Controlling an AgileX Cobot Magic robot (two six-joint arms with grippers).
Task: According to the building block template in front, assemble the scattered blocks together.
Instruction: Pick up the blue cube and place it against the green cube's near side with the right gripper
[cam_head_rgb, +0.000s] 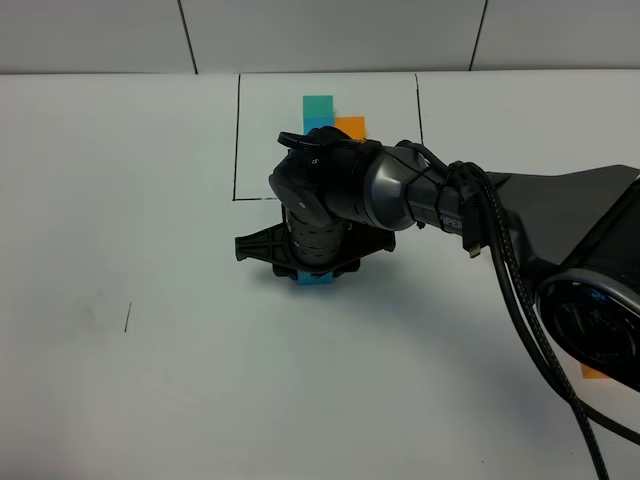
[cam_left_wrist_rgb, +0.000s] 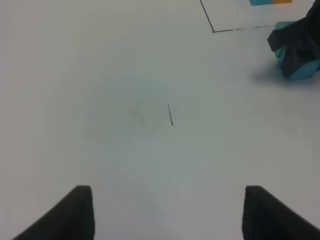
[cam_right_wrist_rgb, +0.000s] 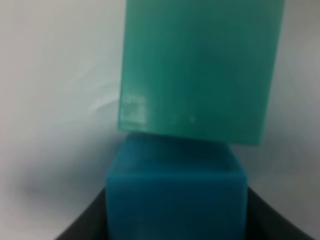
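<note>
The building block template (cam_head_rgb: 330, 120) lies inside a black drawn rectangle at the back: teal-green, blue and orange cubes in an L. My right gripper (cam_head_rgb: 315, 272) reaches across to the middle and points down, shut on a blue block (cam_head_rgb: 316, 281) that rests on the table. In the right wrist view the blue block (cam_right_wrist_rgb: 175, 195) sits between the dark fingers, and a teal-green block (cam_right_wrist_rgb: 200, 65) touches its far side. The left wrist view shows that blue block (cam_left_wrist_rgb: 302, 74) under the black gripper. My left gripper (cam_left_wrist_rgb: 167, 215) is open over bare table.
An orange bit (cam_head_rgb: 595, 372) peeks out from under the right arm's base at the right edge. A short black pen mark (cam_head_rgb: 127, 317) is on the white table at the left. The right arm and its cables cross the right half.
</note>
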